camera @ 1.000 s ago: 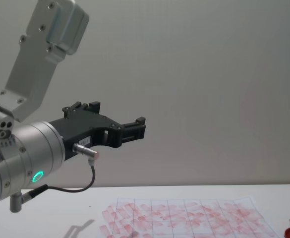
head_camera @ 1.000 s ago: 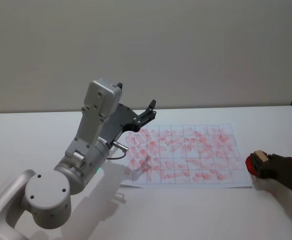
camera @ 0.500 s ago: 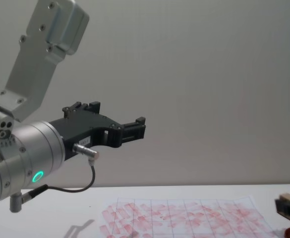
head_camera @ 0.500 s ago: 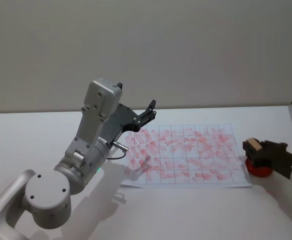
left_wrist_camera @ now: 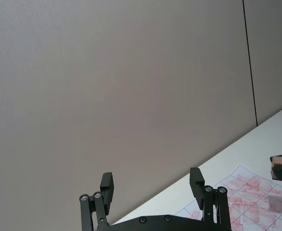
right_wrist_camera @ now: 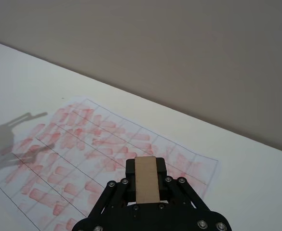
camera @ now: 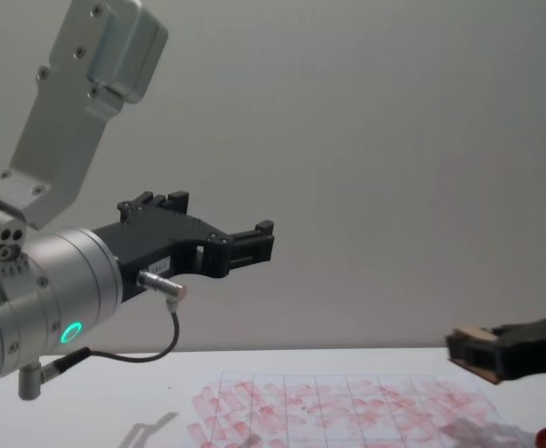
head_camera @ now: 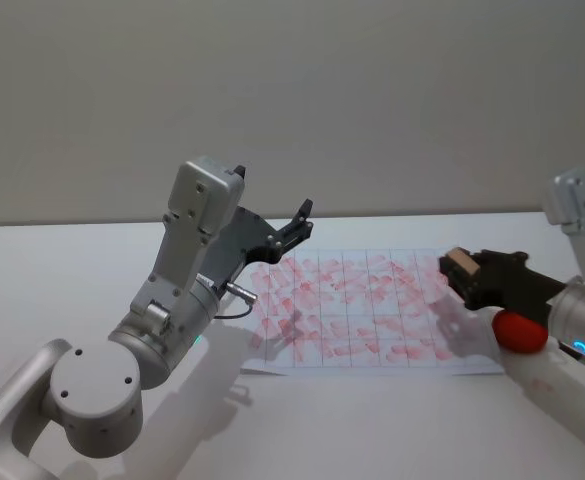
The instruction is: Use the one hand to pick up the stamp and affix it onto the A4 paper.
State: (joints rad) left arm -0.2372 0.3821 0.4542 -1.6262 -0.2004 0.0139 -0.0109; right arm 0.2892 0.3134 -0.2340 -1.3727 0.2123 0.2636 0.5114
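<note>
R gripper (head_camera: 462, 272) reaches in from the right edge of the tabletop (head_camera: 372, 430), fingers pinched on the stamp (right_wrist_camera: 145, 185): tan wood block clamped between both black tips, long side running along the fingers, sitting at the very end of the claw. Stamp is airborne, touching nothing but the fingers. Chest view shows a clear gap between it and the A4 paper (head_camera: 367, 310), and the gripper's shadow (head_camera: 452, 330) falls on the sheet's right-hand cols. Pos approx over the paper's right edge, nearer its far right corner than the near one. Stamp's underside is hidden, so can't tell which face carries ink. Paper lies flat mid-tabletop, toward the far edge, thin grid visible, most cells full of red-pink rect prints. Red disc (head_camera: 519, 330) sits on the tabletop just beside the paper's right edge, by its near right corner, below the R forearm and well apart from the stamp. L gripper (left_wrist_camera: 151, 180) is parked high above the paper's far left corner, pointing at the wall, fingers spread wide w/ nothing between them. Green ring light (camera: 70, 331) glows on its wrist.
</note>
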